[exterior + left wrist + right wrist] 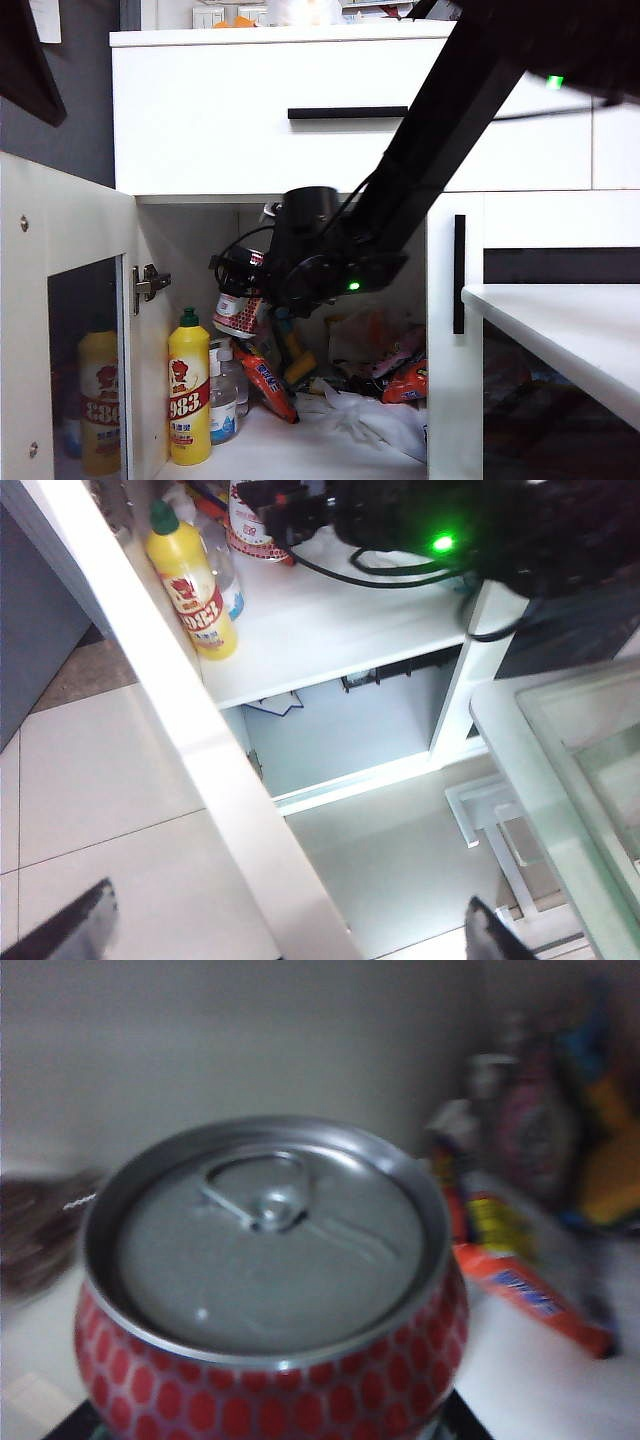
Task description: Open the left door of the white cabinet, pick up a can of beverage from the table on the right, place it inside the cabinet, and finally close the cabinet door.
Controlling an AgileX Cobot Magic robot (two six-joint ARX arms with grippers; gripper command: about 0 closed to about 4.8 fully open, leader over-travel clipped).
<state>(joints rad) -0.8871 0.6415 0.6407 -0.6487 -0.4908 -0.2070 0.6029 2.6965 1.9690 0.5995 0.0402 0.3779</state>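
Observation:
The white cabinet [200, 110] has its left door [60, 330] swung wide open; that door's edge [200, 740] crosses the left wrist view. My right gripper [250, 285] reaches into the open compartment, shut on the can of beverage [238, 312], which hangs tilted above the shelf. In the right wrist view the red-dotted can [270, 1260] with its silver lid fills the picture between the jaws of the right gripper [270, 1428]. My left gripper [285, 935] is open and empty, out over the floor beside the door. The can [250, 520] shows there too.
A yellow bottle [188, 390] with a green cap stands at the shelf's front left, beside a small clear bottle [222, 395]. Snack packets [268, 385] and a white bag [370, 415] lie behind. The right door [459, 275] is closed. The table [560, 320] juts in on the right.

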